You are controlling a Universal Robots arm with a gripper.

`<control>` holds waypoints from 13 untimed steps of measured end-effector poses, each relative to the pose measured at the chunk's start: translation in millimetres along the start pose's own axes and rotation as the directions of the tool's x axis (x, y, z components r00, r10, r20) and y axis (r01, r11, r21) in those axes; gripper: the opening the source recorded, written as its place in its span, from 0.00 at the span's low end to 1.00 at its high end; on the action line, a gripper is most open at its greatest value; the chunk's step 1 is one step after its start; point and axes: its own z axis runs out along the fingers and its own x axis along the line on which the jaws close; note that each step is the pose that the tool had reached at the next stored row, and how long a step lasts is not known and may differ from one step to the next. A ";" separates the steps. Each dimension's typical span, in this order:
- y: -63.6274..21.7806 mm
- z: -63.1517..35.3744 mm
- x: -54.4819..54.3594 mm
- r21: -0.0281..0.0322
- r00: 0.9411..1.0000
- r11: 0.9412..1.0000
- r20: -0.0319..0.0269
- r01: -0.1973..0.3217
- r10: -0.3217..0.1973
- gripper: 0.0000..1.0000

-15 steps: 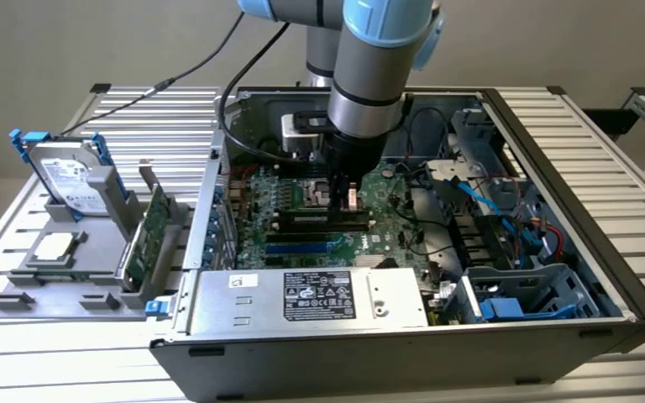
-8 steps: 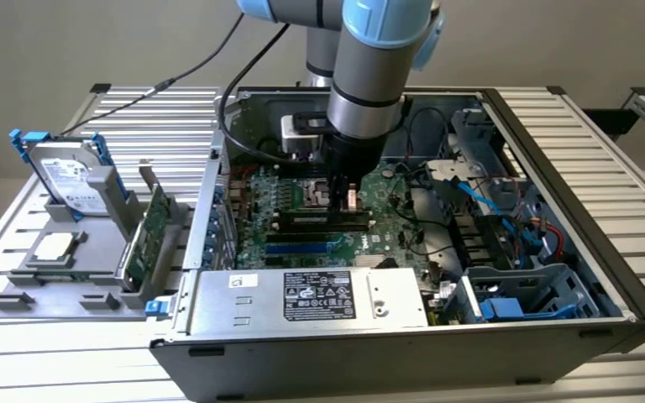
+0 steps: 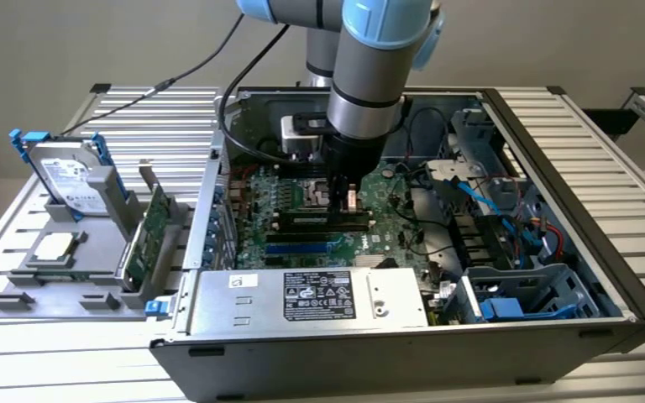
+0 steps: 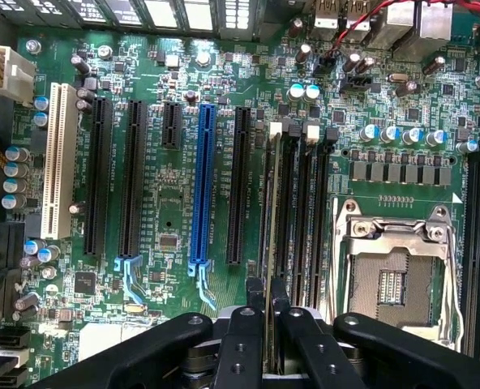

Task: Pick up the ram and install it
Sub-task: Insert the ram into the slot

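Slatted aluminium tabletop (image 3: 591, 126) carries an open black computer case (image 3: 412, 369) lying on its side, its green motherboard (image 3: 283, 197) facing up and a silver power supply box (image 3: 312, 298) along the near edge. On the exterior view's left stands a grey plastic tray (image 3: 31, 294) holding a silver hard drive with blue rails (image 3: 65, 176) and a large green card (image 3: 144, 243) set on edge. A grey and blue robot arm (image 3: 373, 59) reaches straight down into the case, and its black gripper (image 3: 343, 195) hangs just above the board's middle. In the wrist view the gripper (image 4: 268, 320) has its two black fingers (image 4: 242, 332) clenched on the ram (image 4: 269, 259), a thin dark-green stick seen edge-on. The stick runs in line with the black memory slots (image 4: 309, 211), between a black expansion slot (image 4: 238, 186) and the silver processor socket (image 4: 390, 279). Whether it is seated in a slot or just above one cannot be told. A blue expansion slot (image 4: 202, 186) and a white one (image 4: 56, 162) lie farther off
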 end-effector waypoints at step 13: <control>-0.6 1.7 -2.3 0.000 1.000 1.000 0.000 0.003 -0.003 0.15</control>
